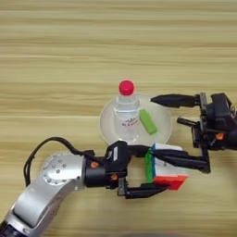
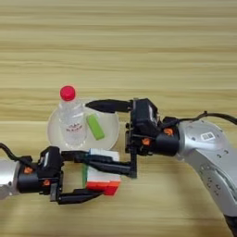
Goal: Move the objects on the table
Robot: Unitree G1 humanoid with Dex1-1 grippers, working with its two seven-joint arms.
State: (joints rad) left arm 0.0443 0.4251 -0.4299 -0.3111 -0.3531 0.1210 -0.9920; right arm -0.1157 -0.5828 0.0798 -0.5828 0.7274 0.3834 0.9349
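The puzzle cube (image 1: 166, 167) is held above the wooden table (image 1: 69, 55) just in front of a round white plate (image 1: 109, 125), its white face up, a green side toward the left arm and a red strip along its near edge. The left gripper (image 1: 155, 171) reaches in from the lower left with its two black fingers spread around the cube — one along the far top edge, the other low along the near side; the cube is held between their pads. The right gripper (image 2: 111, 136) comes in from the right with its fingers wide apart: the upper finger (image 2: 107, 106) lies over the plate's far rim, pointing at the bottle, and the lower one runs across the cube's top, crossing the left gripper's upper finger, so the two arms crowd the same small patch. The clear bottle (image 1: 126, 113) with the red cap (image 1: 126, 87) stands upright on the plate toward its left side, and a small green block (image 1: 148, 121) lies tilted just beside it on the plate's right half. Open room is generous elsewhere — the whole far half of the table is bare plank, and so is the stretch left of the plate. The cube's near side lies toward the table's front edge, with a wide stretch of open wood below it.
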